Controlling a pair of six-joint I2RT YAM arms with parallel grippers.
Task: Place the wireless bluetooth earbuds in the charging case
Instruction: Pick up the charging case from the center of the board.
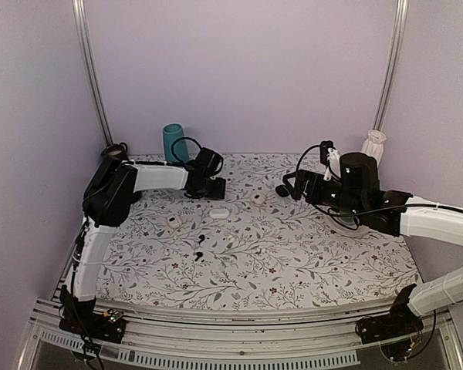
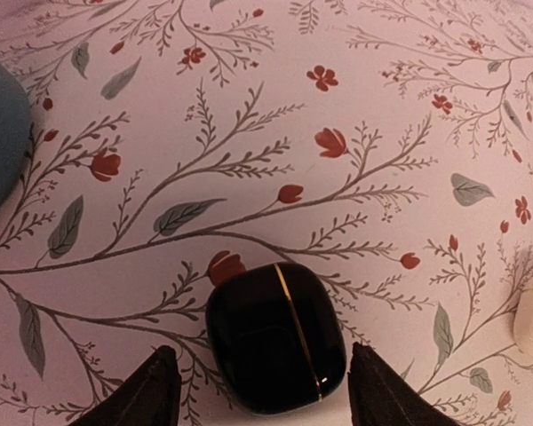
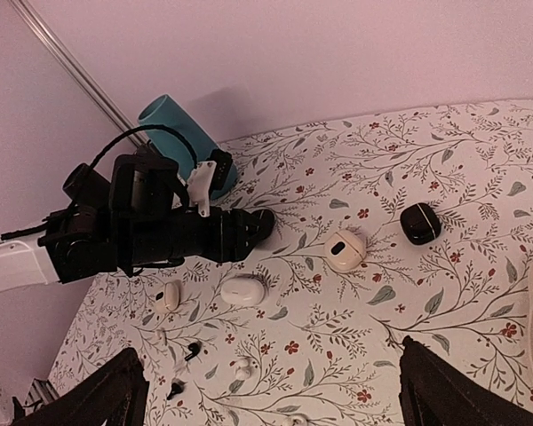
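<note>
You have a pale cloth [image 1: 324,262] before you, printed all over with grey-green sprigs and small red flowers; plain lilac walls [image 1: 239,69] box it in on three sides; a metal post [image 1: 92,69] climbs each back corner; a slotted metal rail [image 1: 239,339] runs along the near edge.

At the back left a teal cylinder [image 1: 172,142] stands against the wall. Just beside it your left gripper [image 2: 259,355] is down at the cloth, with its fingers [image 2: 151,395] on either side of the charging case [image 2: 275,337]. The jaws are neither wide nor tight: a strip of cloth shows between one finger and the case, and the other finger is almost at its edge, so they straddle it without clamping. The case lies flat with its lid down and a thin gold seam across it.

Nearer you than that hand sit a small white case [image 1: 174,221] and a longer white case [image 1: 218,213]. Nearer still, on open cloth, the two black earbuds [image 1: 201,237] lie one just behind the other, well apart from the charging case.

Toward the middle is a round white case [image 1: 258,198]; then a black lump [image 1: 282,190], close by the right arm's tip. Your right gripper [image 3: 266,351] hangs above the cloth, jaws spread wide with nothing between them. In the back right corner stands a white ribbed thing [image 1: 374,145].
</note>
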